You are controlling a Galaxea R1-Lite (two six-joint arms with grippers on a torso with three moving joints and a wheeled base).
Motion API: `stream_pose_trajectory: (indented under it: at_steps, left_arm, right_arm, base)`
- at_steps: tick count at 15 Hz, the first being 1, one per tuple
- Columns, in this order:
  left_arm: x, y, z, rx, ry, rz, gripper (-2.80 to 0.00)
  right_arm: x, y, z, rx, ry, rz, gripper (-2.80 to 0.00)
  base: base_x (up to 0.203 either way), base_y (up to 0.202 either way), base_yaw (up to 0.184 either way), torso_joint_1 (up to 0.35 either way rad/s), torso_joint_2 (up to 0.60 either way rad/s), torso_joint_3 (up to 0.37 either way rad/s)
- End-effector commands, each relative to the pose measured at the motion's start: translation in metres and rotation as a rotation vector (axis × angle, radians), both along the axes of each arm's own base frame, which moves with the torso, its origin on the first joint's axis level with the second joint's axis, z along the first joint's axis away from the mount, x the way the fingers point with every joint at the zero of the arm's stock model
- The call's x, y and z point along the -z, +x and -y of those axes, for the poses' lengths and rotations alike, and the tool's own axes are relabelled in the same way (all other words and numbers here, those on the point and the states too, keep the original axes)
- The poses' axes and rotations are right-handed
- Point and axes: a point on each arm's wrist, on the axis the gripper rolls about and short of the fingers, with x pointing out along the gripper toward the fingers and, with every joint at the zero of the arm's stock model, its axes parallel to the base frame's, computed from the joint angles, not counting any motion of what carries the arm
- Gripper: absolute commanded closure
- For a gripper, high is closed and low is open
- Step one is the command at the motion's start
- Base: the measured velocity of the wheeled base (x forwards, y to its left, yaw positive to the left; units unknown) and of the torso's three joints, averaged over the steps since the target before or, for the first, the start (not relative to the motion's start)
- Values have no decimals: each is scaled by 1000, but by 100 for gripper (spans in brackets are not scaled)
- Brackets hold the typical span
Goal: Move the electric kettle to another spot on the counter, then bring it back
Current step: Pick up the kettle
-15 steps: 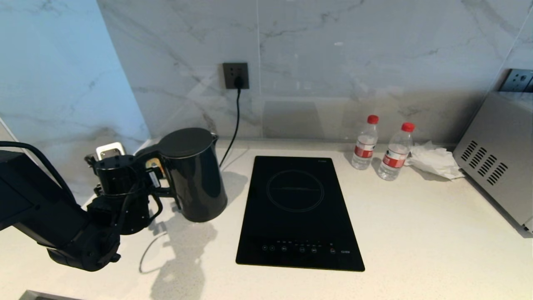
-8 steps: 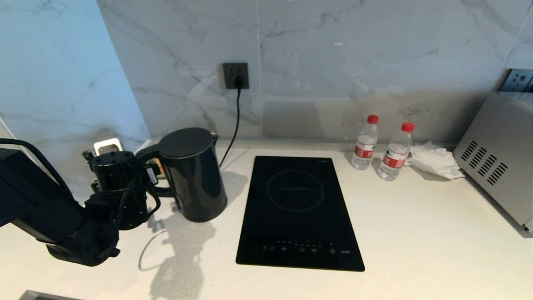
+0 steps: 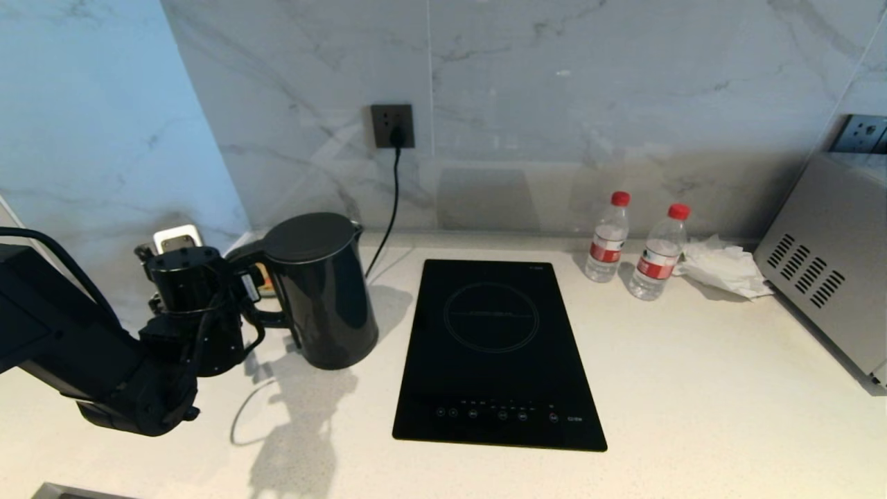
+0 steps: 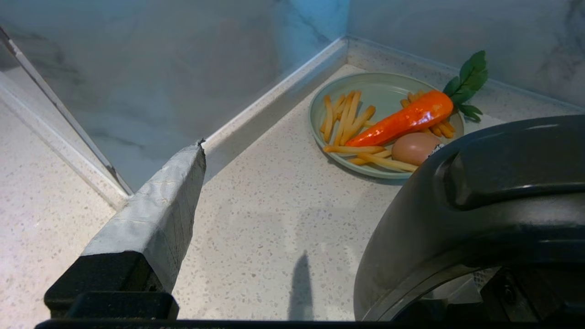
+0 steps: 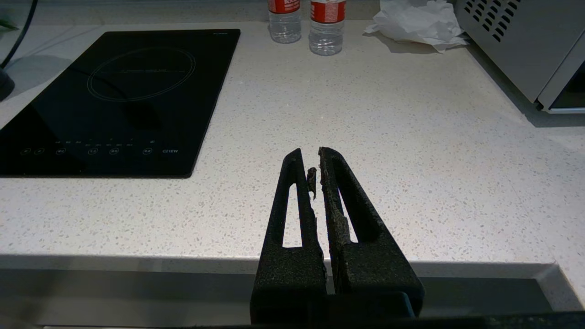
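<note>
The electric kettle [image 3: 320, 291] stands upright on the counter [image 3: 693, 402] near its back left corner, just beside the left edge of the black hob [image 3: 495, 353], spout toward the right and loop handle [image 3: 260, 291] turned toward the left end of the counter. The left gripper [image 3: 253, 287] sits level at that handle with its fingers spread wide, gripping nothing; from the wrist, one taped finger [image 4: 160, 214] shows out on one side and the handle fills the other side, so one finger looks to be outside the loop, though I cannot tell where the other one lies. What worries me is a close that catches only the handle's edge: the tall glossy jug could twist or tip as it lifts. A power cord [image 3: 388, 208] hangs from the wall socket [image 3: 392, 125] down behind the kettle and could snag a sideways carry. Behind the handle, in the corner, a plate [image 4: 384, 91] of fries, a toy carrot [image 4: 402, 118] and an egg [image 4: 413, 147] sits near enough to be knocked. The left arm reaches in low from the left end, forearm angled up, wrist bent toward the kettle. The right gripper [image 5: 315, 173] is parked off the front edge, fingers pressed nearly together, empty.
</note>
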Motion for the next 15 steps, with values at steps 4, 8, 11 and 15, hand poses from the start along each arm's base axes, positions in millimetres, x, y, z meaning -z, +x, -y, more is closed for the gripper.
stream_pose_trajectory:
  at_steps: [4,8,11,15]
  left_arm:
    - [-4,1,0,-4,2,17,-280]
    - [-5,4,-2,-11,5,19,0]
    - [-6,4,-2,-11,4,22,0]
    - [-5,4,-2,-11,3,22,0]
  right_arm:
    - [0,0,0,1,0,0,0]
    - [0,0,0,0,0,-1,0]
    - [0,0,0,0,0,1,0]
    - [0,0,0,0,0,1,0]
  base:
    - [0,0,0,0,0,0]
    - [0,0,0,0,0,0]
    - [0,0,0,0,0,0]
    - [0,0,0,0,0,0]
